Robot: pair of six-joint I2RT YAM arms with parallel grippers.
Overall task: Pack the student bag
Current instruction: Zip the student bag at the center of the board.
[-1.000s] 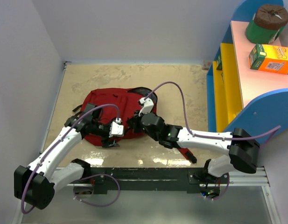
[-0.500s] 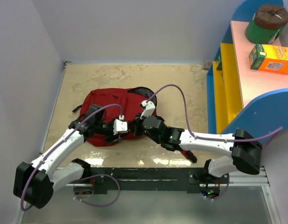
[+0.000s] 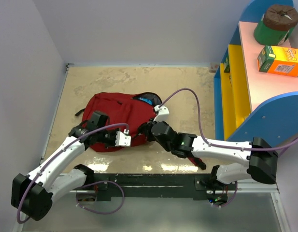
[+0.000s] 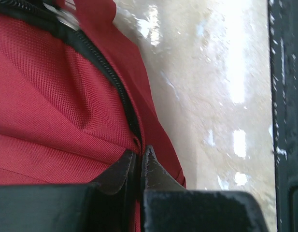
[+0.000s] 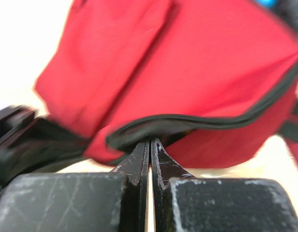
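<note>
A: Start at the left pincer (image 4: 137,162). What has it got?
B: Its jaws are pressed together on a fold of red cloth, right where the black zipper (image 4: 107,82) runs down to its tips. The right pincer (image 5: 149,145) is just beside it, closed the same way on the black-bound lip of the mouth.
A: So both have the student bag (image 3: 112,113)?
B: Yes, both pinch its near edge. From the pincers, the body of the bag spreads away to the far side and to the left, lying flat on the tabletop (image 3: 187,87).
A: Which step is this?
B: I judge it to be work on the mouth: two grips set on the rim, either to spread it or to hold it taut for zipping. A blue item (image 3: 148,100) shows inside, beyond the right pincer, so something seems to be packed already.
A: And the next move?
B: It calls for care that the thin cloth does not slip out of either pinch. The grips sit close together, so they need to draw apart along the rim, or lift it, without dragging the whole bag.
A: How does the bag lie?
B: Its long axis runs across, left to right, a little tilted. The open mouth points right and far; the rounded closed end lies off to the left.
</note>
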